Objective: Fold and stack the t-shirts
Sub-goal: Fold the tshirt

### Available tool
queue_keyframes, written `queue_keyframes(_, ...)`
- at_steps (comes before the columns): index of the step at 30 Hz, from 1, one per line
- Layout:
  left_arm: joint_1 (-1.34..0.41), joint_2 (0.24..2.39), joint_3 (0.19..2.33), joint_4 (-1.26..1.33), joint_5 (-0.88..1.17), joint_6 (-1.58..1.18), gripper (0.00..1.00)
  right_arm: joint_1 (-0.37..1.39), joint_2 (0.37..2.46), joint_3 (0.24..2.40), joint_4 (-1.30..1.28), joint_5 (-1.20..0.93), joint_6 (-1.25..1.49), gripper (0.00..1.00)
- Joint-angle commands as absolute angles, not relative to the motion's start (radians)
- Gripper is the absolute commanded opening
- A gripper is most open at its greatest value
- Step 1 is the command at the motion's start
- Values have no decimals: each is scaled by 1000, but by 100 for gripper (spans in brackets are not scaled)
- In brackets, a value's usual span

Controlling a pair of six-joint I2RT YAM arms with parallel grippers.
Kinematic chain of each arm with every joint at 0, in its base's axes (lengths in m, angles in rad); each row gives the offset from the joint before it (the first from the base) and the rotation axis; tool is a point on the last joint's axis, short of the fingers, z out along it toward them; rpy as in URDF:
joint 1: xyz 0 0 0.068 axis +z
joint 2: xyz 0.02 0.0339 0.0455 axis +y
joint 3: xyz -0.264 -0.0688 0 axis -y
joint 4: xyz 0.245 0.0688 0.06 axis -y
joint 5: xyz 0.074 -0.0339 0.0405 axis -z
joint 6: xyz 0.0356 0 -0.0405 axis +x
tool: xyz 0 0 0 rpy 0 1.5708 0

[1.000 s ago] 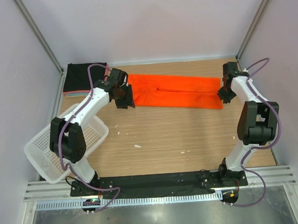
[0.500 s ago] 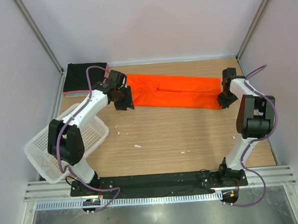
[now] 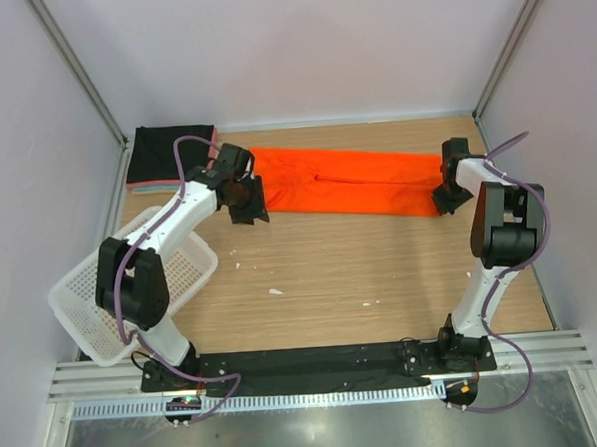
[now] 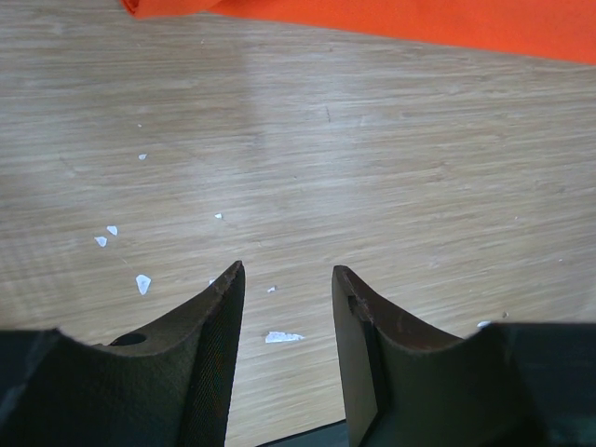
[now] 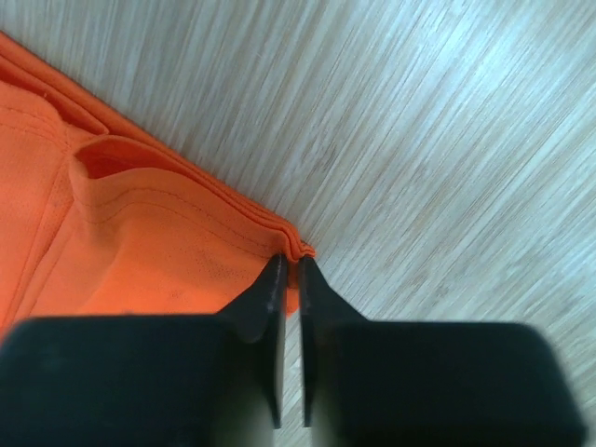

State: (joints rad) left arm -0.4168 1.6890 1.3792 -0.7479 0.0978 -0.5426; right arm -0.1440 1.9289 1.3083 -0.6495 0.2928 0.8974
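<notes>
The orange-red t-shirt [image 3: 351, 183] lies as a long folded strip across the far side of the table. My right gripper [image 3: 444, 198] is at its near right corner. In the right wrist view it [image 5: 291, 259] is shut on the layered corner of the shirt [image 5: 140, 223]. My left gripper [image 3: 246, 200] is at the strip's left end. In the left wrist view it [image 4: 287, 275] is open and empty over bare wood, with the shirt's edge [image 4: 419, 19] ahead. A folded stack with a black shirt [image 3: 169, 148] on top sits far left, with pink and teal edges below it.
A white mesh basket [image 3: 77, 305] leans tilted at the left edge beside the left arm. Small white scraps [image 4: 142, 283] dot the wooden table [image 3: 361, 270]. Walls close in on the left, right and far sides.
The right arm's elbow has drawn in and its gripper has edged slightly nearer onto the shirt's right corner. The left gripper has shifted a little. The shirt lies as before.
</notes>
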Motion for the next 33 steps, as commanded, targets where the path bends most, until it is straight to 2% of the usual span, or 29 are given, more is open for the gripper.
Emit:
queue_keyframes(1,-414,1632,1374,-727,91,-543,44,-159,1950,1293,-644,342,913,4)
queue_keyframes(2,-414,1631,1376,-730,87,-538,44,-167,1950,1292,-649,344,907,1)
queue_keyframes(16,-414,1563,1289,-654,113,-420,47,-265,1897,1279,-604,265,716,1)
queue_keyframes(26,-414,1788,1390,-574,218,-203,46,-278,2014,1428,-581,232,635,1)
queue_keyframes(33,-414,1927,1451,-577,187,-130,44,-279,2069,1491,-574,198,623,1)
